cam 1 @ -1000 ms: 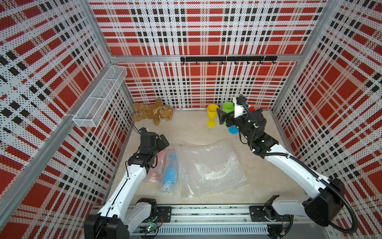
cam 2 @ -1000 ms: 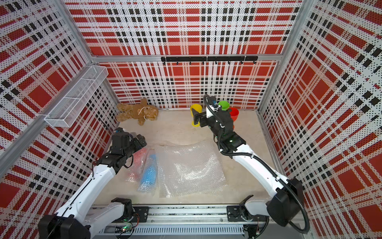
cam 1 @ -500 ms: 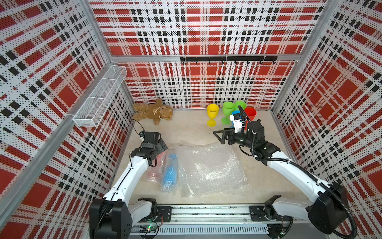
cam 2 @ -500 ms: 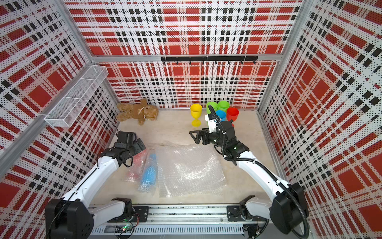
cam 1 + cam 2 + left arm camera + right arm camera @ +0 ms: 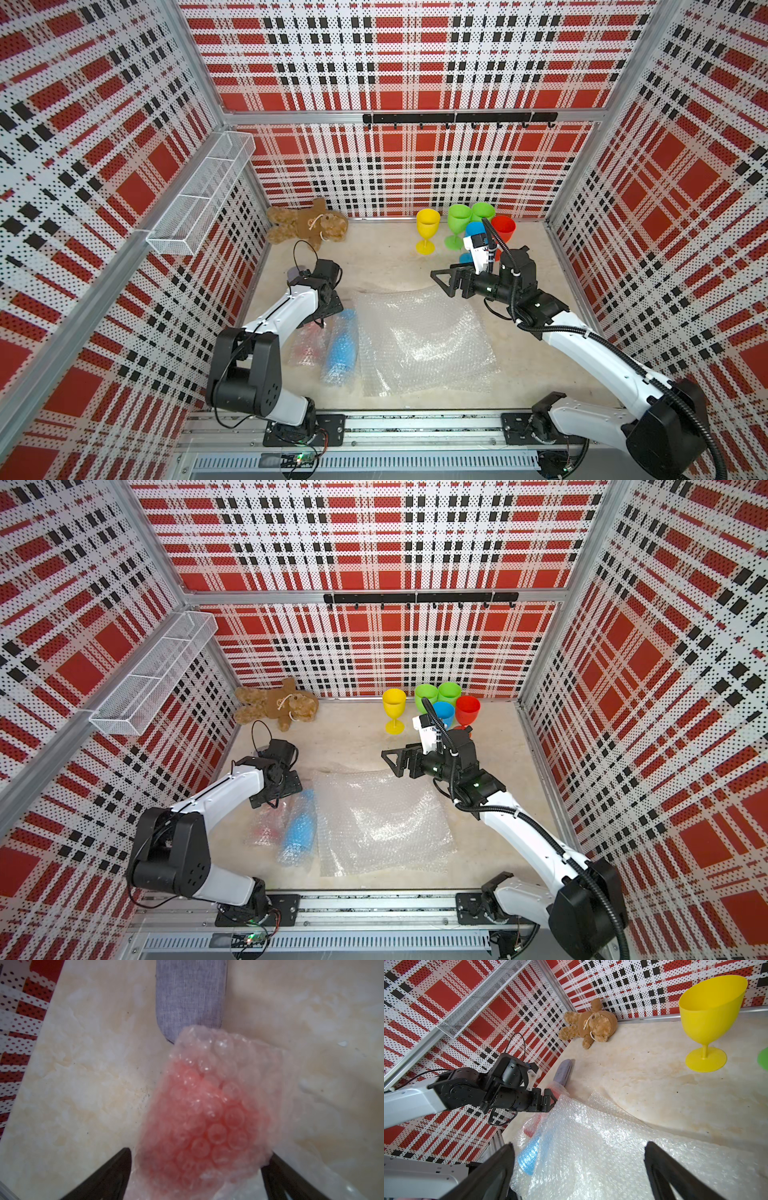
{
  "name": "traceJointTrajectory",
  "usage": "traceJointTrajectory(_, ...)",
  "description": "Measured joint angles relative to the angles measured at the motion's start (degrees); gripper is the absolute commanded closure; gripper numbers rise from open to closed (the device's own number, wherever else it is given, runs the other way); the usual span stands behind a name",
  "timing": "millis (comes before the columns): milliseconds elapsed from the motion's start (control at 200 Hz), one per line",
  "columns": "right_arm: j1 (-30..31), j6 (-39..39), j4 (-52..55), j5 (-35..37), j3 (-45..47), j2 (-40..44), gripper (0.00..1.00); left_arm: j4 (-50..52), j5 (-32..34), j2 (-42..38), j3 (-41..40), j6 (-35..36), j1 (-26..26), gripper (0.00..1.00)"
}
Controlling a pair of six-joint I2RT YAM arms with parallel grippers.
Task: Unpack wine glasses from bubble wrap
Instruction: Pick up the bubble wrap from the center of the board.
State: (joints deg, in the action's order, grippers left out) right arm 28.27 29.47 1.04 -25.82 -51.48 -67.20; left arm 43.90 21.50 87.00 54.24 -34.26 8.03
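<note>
Left wrist view shows the left gripper (image 5: 197, 1153) with jaws spread wide on either side of a red goblet (image 5: 207, 1122) rolled in bubble wrap (image 5: 209, 1043). A grey case (image 5: 190, 997) shows just beyond the roll's end. In both top views this roll lies left of centre. Just to its right lies a wrapped blue goblet (image 5: 343, 349), then a loose sheet (image 5: 419, 340) spread flat at centre. Over the sheet's far edge hangs the right gripper (image 5: 442, 282), released and empty. Upper right of centre, near the back wall, stand upright a yellow goblet (image 5: 427, 224), green goblet (image 5: 459, 217), second green goblet (image 5: 483, 210), bare blue goblet (image 5: 473, 229) and bare red goblet (image 5: 506, 227).
</note>
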Motion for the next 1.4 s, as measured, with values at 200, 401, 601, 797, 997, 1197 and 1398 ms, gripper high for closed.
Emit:
traceJointTrajectory(200, 0.0, 0.1, -0.1, -1.1, 0.0, 0.0, 0.00, -1.5, 0.4, 3.8, 1.5, 0.7, -3.0, 0.04)
traceJointTrajectory(401, 0.1, 0.2, -0.1, -2.1, 0.0, -0.1, 0.00, -3.1, 1.6, 10.0, 4.6, 1.3, -4.5, 0.02)
traceJointTrajectory(601, 0.1, 0.2, -0.4, -2.7, 0.0, -0.1, 0.00, -3.5, 3.3, 14.9, 7.0, 1.3, -5.5, 0.02)
traceJointTrajectory(797, 0.1, 0.2, -0.4, -2.7, 0.0, -0.1, 0.00, -3.8, 3.9, 15.1, 7.0, 1.0, -6.2, 0.17)
traceJointTrajectory(997, 0.2, 0.1, 0.2, -1.2, -0.1, -0.1, 0.00, -2.4, 5.3, 11.3, 7.0, 0.3, -6.2, 0.21)
traceJointTrajectory(1197, 0.9, 0.6, 3.5, 3.2, -2.1, -0.5, 0.00, 1.1, 8.9, 1.8, 11.4, 0.2, -5.9, 0.22)
traceJointTrajectory(1398, 2.6, 0.0, 7.1, 6.5, -3.2, -0.3, 0.00, 1.6, 9.4, -8.9, 17.3, 0.4, -1.7, 0.22)
